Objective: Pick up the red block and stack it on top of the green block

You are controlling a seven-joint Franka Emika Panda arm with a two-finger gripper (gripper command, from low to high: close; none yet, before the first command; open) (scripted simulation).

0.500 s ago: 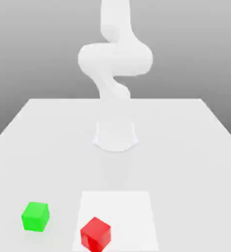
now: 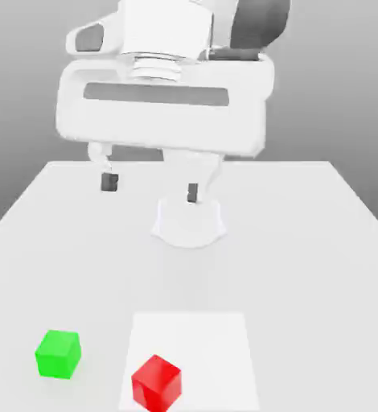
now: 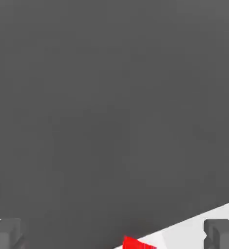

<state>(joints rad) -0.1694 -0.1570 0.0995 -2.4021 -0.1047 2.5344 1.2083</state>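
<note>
Plain red cube (image 2: 157,384), plain green cube (image 2: 58,354), white tool (image 2: 150,187) with black fingertips (image 2: 109,183).

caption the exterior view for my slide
Jaws open above the table, with the green block and, on a white square, the red block below.

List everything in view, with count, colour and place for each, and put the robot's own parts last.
red block: one, bright red, on the white square, toward its near edge on the exterior view's left
green block: one, bright green, on the table beside the white square, toward the exterior view's left
white square: one, white, flat on the near part of the table
table: one, pale grey, under the blocks and the square
robot base: one, white, standing on the table beyond the square
robot arm: one, white with dark grey parts, at the top of the exterior view
gripper: one, white with two dark fingertips, open and empty, raised above the table
</note>
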